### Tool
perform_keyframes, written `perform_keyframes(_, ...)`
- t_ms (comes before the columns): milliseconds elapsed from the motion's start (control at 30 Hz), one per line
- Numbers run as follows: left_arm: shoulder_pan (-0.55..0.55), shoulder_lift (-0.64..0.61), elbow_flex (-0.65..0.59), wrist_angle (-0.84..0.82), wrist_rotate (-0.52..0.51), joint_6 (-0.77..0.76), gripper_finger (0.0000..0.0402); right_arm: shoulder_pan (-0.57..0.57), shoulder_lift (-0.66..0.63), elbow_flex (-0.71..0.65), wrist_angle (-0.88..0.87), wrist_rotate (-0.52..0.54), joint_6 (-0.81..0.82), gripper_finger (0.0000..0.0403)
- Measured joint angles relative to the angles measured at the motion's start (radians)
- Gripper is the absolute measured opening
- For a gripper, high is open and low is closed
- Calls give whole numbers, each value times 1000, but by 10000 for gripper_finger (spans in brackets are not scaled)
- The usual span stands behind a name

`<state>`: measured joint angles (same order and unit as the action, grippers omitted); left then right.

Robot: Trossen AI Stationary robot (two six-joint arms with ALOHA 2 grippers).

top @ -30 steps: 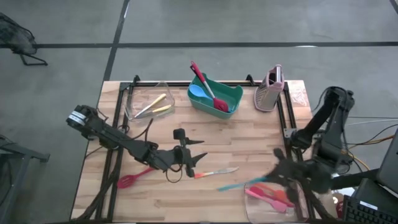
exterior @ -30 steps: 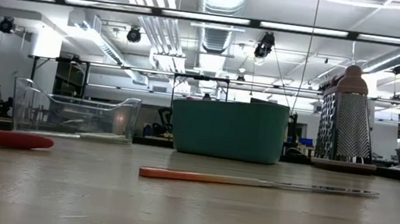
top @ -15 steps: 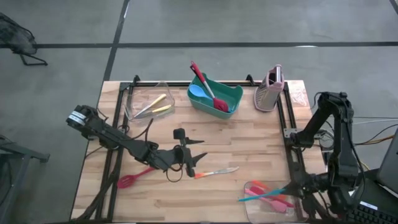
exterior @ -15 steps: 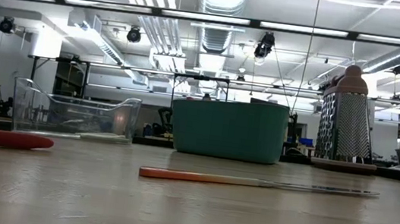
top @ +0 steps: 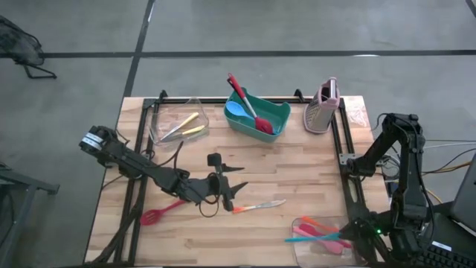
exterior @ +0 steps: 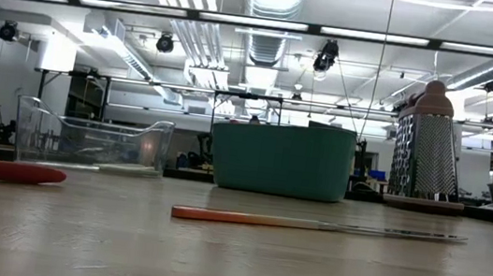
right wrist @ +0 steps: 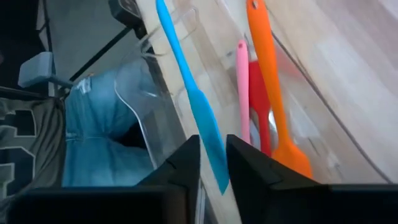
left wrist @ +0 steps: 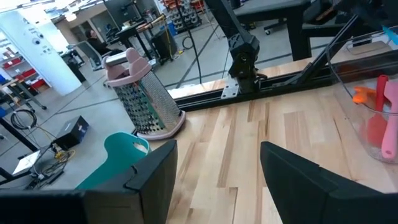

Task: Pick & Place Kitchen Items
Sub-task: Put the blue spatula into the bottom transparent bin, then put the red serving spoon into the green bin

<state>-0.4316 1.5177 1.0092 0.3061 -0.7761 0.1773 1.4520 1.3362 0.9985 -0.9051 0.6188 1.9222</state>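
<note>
My right gripper [right wrist: 212, 163] is at the table's near right corner, letting go of a teal-blue spatula [top: 312, 236] that lies across the clear tub [top: 301, 223] there. A pink, a red and an orange utensil [right wrist: 267, 81] lie in that tub. My left gripper [top: 234, 184] hovers open and empty over the table's middle; in its wrist view [left wrist: 217, 163] the fingers stand wide apart. An orange-handled knife [top: 256, 206] and a red slotted spoon [top: 160, 214] lie flat on the table near it. My right gripper is opening to release the teal-blue spatula's blade end [right wrist: 208, 140] from between its two fingers. The fingers lie along the spatula. Its handle [right wrist: 169, 37] reaches away from the fingers over the tub's rim toward the table's middle.
A green bin [top: 256, 115] with a red spatula and a blue spoon stands at the far middle. A clear tub [top: 175, 123] with yellow-handled cutlery is far left, an upright grater [top: 323, 108] far right. A person's leg in jeans [right wrist: 99, 124] shows beyond the table edge.
My right gripper has gone toward the table's near right corner with the teal-blue spatula. The spatula has come from over the bare table to lie across the clear tub, beside the pink, red and orange utensils.
</note>
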Motion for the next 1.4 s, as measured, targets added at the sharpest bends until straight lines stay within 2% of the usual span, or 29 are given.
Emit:
perform_keyframes(233,0,0,0,-44,0,-51,234,-14,-11,-2,0,20,13,140)
perform_keyframes(367,-1,0,0,-153,8,-158,234,-18,-33,-4,1,169,-53,167)
perform_keyframes(533,-2,0,0,-340,75,-401,234,-48,-66,-6,-5,335,-188,185)
perform_keyframes(667,3,19,0,-350,237,-441,234,-119,-80,-4,-3,375,-340,185)
perform_keyframes(800,-3,33,0,-441,298,-479,234,-228,-90,-4,0,380,-489,175)
perform_keyframes(933,-9,22,0,-657,321,-627,234,-326,-89,-4,3,379,-620,165)
perform_keyframes(1100,-15,16,-1,-964,476,-881,234,-405,-88,-4,5,372,-730,155)
perform_keyframes(1167,-23,19,-10,-1038,502,-957,234,-426,-88,-4,5,372,-758,152)
perform_keyframes(1400,-32,19,-108,-1076,563,-1072,234,-461,-89,-4,6,371,-800,139)
